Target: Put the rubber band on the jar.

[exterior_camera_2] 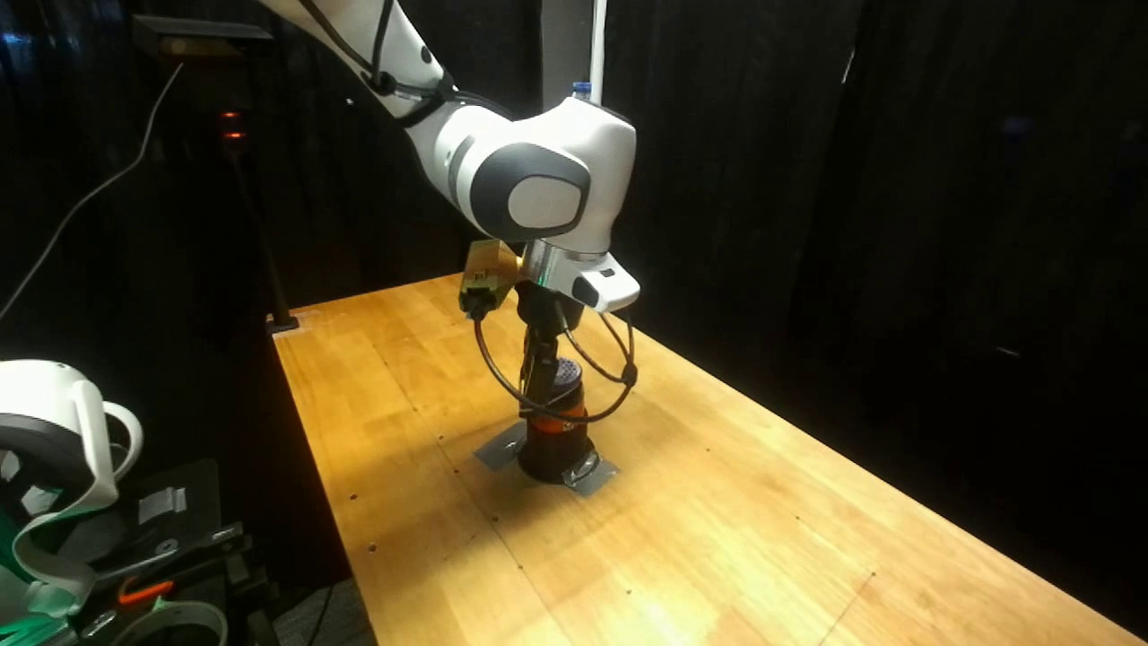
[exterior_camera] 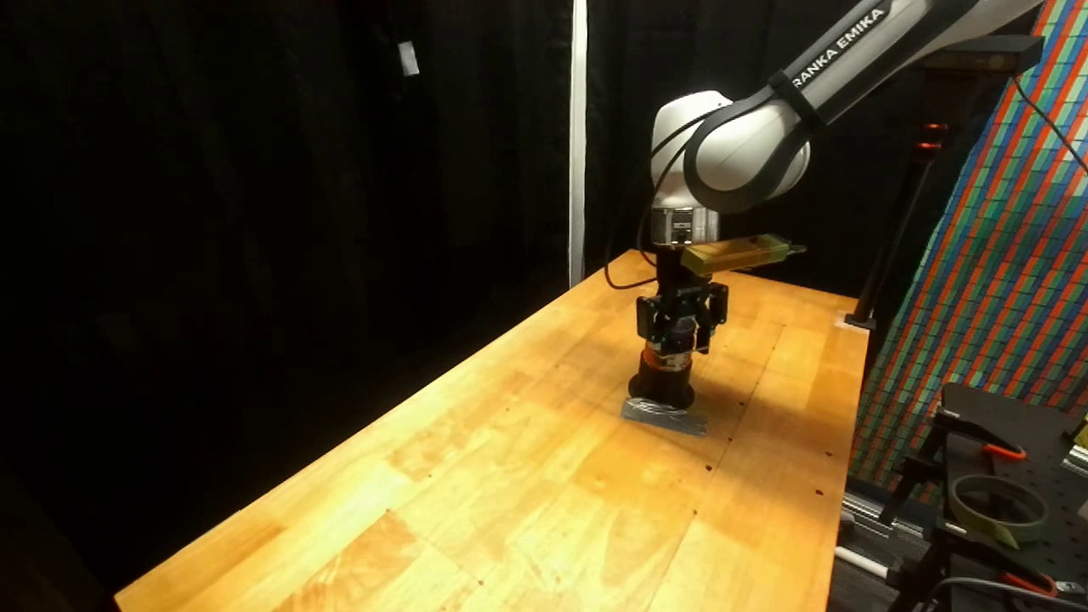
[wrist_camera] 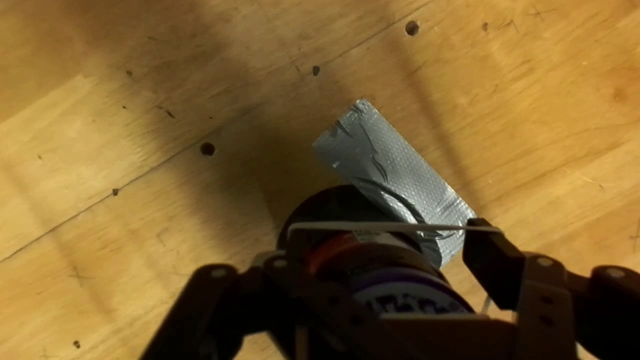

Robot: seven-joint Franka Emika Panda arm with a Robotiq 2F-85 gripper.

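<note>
The jar stands upright on the table, with a black base, an orange-red middle (exterior_camera_2: 560,420) and a purple, patterned lid (wrist_camera: 412,296); it also shows in an exterior view (exterior_camera: 663,382). My gripper (wrist_camera: 391,235) points down over it with its fingers spread on either side of the jar's upper part. The gripper also shows in both exterior views (exterior_camera: 678,336) (exterior_camera_2: 541,386). The pale rubber band (wrist_camera: 360,226) is stretched between the two fingertips, and one visible strand crosses in front of the jar. A second strand of the band shows across the jar's lid, nearer the gripper.
Grey tape strips (wrist_camera: 400,165) (exterior_camera_2: 500,447) hold the jar's base to the wooden table (exterior_camera: 527,476). A cable loop (exterior_camera_2: 583,420) hangs from the wrist beside the jar. A lamp stand (exterior_camera: 863,319) is at the table's far corner. A side cart holds a tape roll (exterior_camera: 999,506).
</note>
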